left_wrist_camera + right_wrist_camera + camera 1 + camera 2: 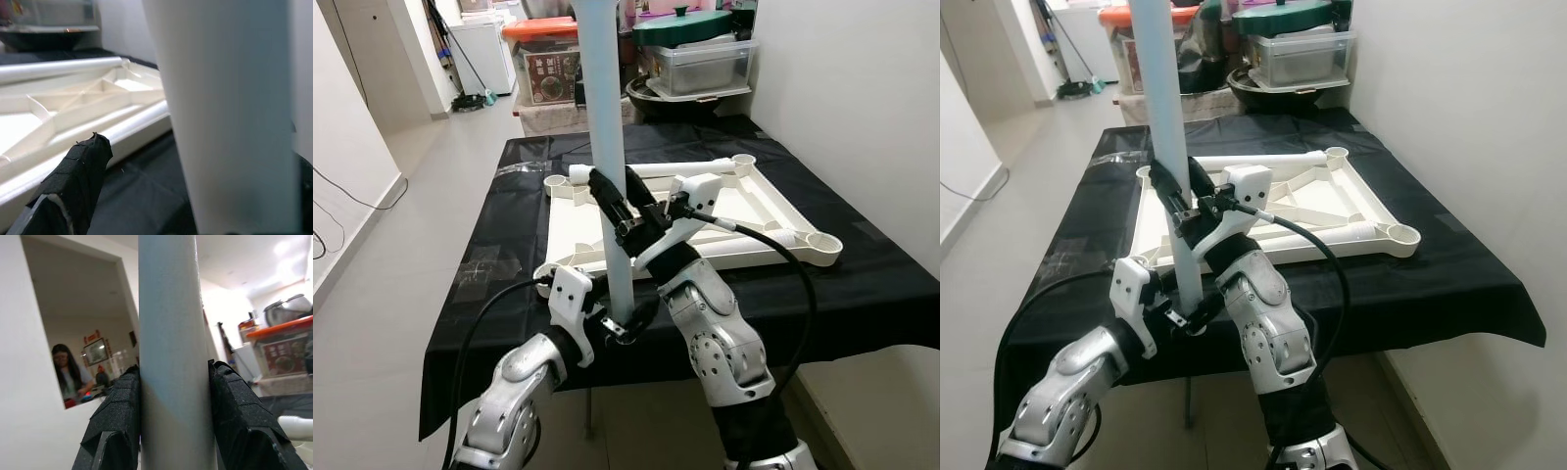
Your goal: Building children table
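1. Your right gripper [619, 201] clamps the pale blue table leg [604, 127] partway up; in the right wrist view both black fingers [115, 426] press flat against its sides.
2. Your left gripper [625, 326] sits at the leg's lower end, near the table's front edge. One padded finger [78, 181] stands apart from the leg, the other is hidden behind it, so I cannot tell whether it has a grip.
3. The leg stands upright, just in front of the white tabletop frame [705, 220].
4. The frame lies upside down on the black tablecloth [862, 284], round corner sockets [823, 242] facing up.
5. Storage boxes [705, 64] are stacked beyond the table.
6. A person [68, 374] shows through a wall opening in the right wrist view.
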`<state>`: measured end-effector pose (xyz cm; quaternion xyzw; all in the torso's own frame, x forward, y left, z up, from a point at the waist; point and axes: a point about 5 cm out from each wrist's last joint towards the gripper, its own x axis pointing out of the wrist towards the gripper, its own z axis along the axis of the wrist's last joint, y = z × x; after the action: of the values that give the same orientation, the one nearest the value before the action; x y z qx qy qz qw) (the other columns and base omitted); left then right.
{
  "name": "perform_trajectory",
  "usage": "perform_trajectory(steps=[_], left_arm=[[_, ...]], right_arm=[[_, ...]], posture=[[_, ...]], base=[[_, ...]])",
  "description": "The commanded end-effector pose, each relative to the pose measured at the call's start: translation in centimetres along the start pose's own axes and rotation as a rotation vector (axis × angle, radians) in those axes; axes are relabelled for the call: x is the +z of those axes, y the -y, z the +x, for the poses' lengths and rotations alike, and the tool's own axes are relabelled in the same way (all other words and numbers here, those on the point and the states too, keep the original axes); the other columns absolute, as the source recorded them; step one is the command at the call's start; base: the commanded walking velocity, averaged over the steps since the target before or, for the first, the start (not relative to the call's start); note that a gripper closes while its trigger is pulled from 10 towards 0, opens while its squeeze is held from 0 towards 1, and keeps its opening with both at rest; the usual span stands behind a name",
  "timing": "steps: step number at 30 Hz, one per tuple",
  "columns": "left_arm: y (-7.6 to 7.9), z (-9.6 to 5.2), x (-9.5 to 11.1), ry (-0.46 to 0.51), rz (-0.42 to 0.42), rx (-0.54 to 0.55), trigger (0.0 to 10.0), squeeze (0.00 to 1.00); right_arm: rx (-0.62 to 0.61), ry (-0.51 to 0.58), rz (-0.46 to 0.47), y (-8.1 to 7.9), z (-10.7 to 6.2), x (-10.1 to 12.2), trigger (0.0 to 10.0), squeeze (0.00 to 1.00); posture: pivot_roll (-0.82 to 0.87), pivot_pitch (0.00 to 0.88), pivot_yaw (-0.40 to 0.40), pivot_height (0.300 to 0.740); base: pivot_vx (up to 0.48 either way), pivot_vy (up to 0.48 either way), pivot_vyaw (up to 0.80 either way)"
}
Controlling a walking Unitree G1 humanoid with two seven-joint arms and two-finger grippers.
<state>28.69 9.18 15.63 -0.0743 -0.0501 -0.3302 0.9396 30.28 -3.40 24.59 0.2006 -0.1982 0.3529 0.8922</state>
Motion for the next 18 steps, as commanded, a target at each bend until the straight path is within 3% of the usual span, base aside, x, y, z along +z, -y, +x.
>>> perform_trajectory(steps=[1,2,5,6,18], left_arm=[[-0.5,0.0,-0.1,0.003,0.000,0.029,10.0,0.00],[-0.7,0.1,0.1,0.013,0.005,0.038,4.1,0.00],[-0.7,0.1,0.1,0.017,0.007,0.038,4.1,0.00],[-0.7,0.1,0.1,0.019,0.008,0.039,0.0,0.00],[-2.3,-1.0,-0.2,-0.001,0.080,0.135,0.0,0.00]], right_arm=[[0.015,0.029,0.092,-1.6,0.2,-0.4,10.0,0.00],[0.016,0.027,0.091,-1.6,0.1,-0.4,10.0,0.00],[0.016,0.025,0.090,-1.6,0.1,-0.4,10.0,0.00],[0.014,0.023,0.089,-1.6,0.0,-0.4,10.0,0.00],[-0.009,0.005,0.071,-1.1,-0.2,-0.6,10.0,0.00]], posture=[[-0.05,0.000,0.041,0.740],[-0.05,0.000,0.041,0.740],[-0.05,0.000,0.041,0.740],[-0.05,0.000,0.041,0.740],[-0.05,0.000,0.040,0.740]], base=[[0.000,0.000,0.00],[0.000,0.000,0.00],[0.000,0.000,0.00],[0.000,0.000,0.00],[0.000,0.000,0.00]])
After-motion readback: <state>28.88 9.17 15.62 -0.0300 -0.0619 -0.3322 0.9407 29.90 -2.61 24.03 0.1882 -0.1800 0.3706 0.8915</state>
